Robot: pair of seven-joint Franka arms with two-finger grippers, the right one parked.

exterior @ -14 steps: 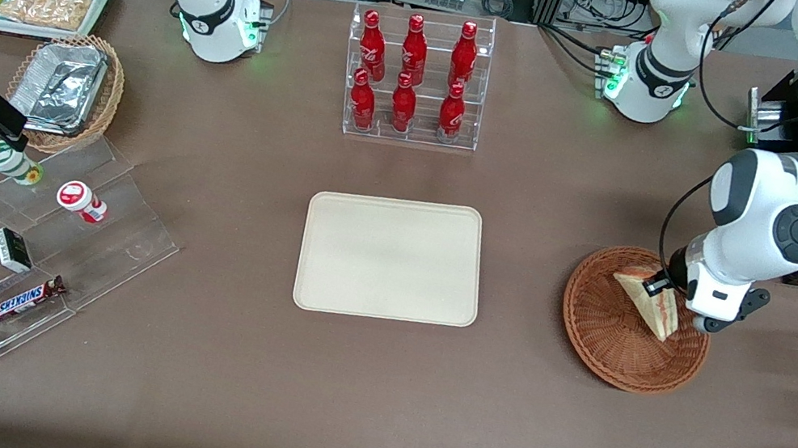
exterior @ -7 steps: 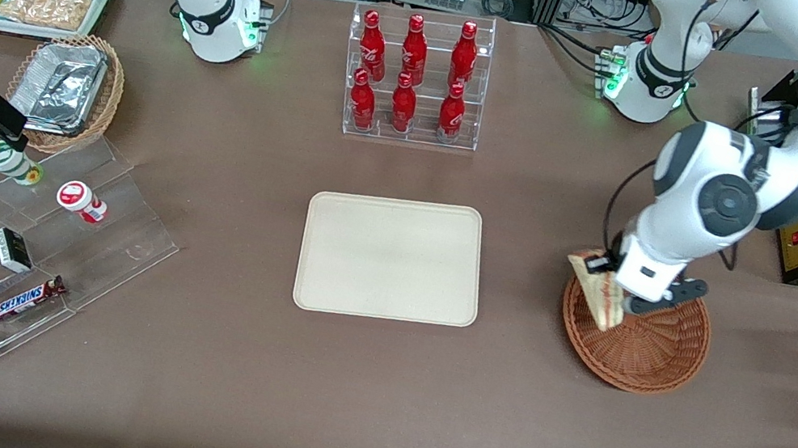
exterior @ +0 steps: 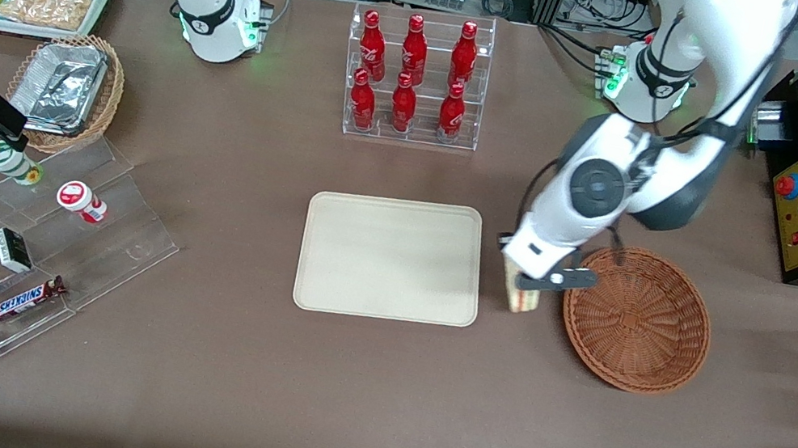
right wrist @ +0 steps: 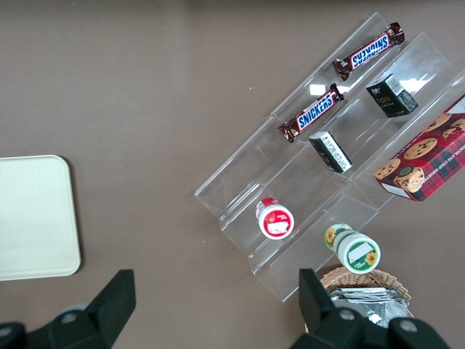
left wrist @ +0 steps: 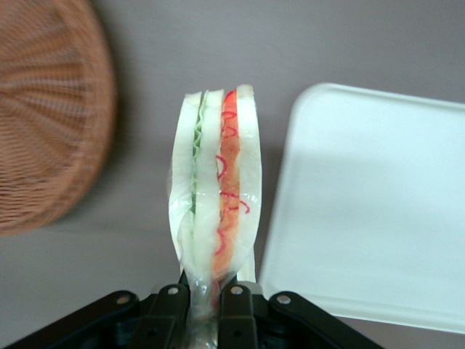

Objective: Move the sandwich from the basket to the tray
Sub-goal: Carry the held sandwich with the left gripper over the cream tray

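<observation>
I am in the carrying step: my gripper point(exterior: 525, 283) hangs in the air over the bare strip of table between the basket point(exterior: 637, 319) and the tray point(exterior: 393, 258), with the sandwich point(exterior: 522, 297) pinched between my fingers point(left wrist: 234, 294). In the wrist view the fingers are drawn in narrow on the bread's thin end, and the wedge point(left wrist: 216, 185) sticks out edge-on, its green, white and red layers showing, with the tray's rim point(left wrist: 280, 218) just beside it and the woven basket point(left wrist: 51, 116) well clear of it. The basket point(exterior: 637, 319) holds nothing now, so the lift-out looks finished and roughly the second half of the job remains.

Next, I judge, I need to travel on sideways toward the parked arm's end until the sandwich hangs over the tray's flat middle, not its raised rim, then come down low before letting go. The wedge dangles below my grip, so I would lower gently to let it lie flat and not tip onto the rim.
</observation>
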